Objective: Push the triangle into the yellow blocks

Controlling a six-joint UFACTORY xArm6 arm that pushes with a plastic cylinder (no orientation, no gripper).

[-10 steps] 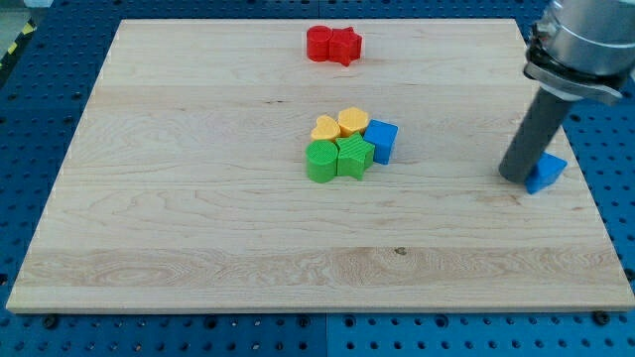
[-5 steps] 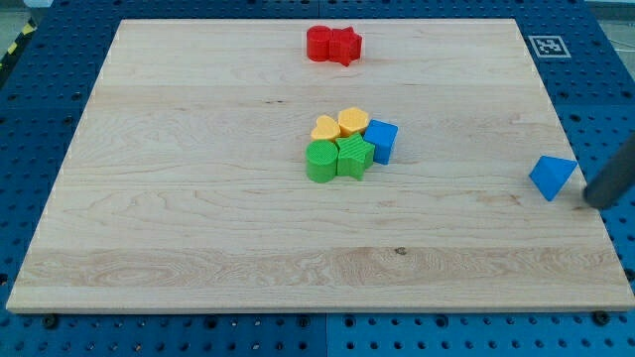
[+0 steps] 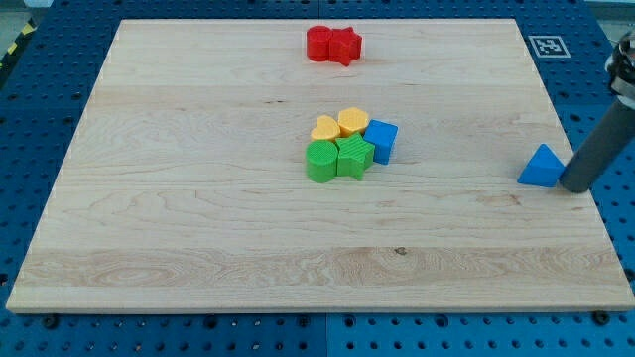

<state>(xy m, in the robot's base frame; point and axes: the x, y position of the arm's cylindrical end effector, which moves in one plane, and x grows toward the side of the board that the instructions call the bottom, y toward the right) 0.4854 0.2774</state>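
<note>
The blue triangle (image 3: 543, 167) lies near the board's right edge. My tip (image 3: 574, 185) rests just to the triangle's right, touching or nearly touching it. Two yellow blocks (image 3: 340, 125) sit at the middle of the board, at the top of a cluster. Two green blocks (image 3: 338, 159) lie just below them and a blue cube (image 3: 382, 140) is on the cluster's right side. The triangle is well to the right of the cluster.
Two red blocks (image 3: 333, 45) sit together near the board's top edge. A marker tag (image 3: 548, 46) is just off the board's top right corner. The wooden board (image 3: 198, 198) lies on a blue perforated table.
My tip went from the triangle's left, out past the board's right edge, then came back against the triangle's right side. The triangle has turned and shifted slightly left.
</note>
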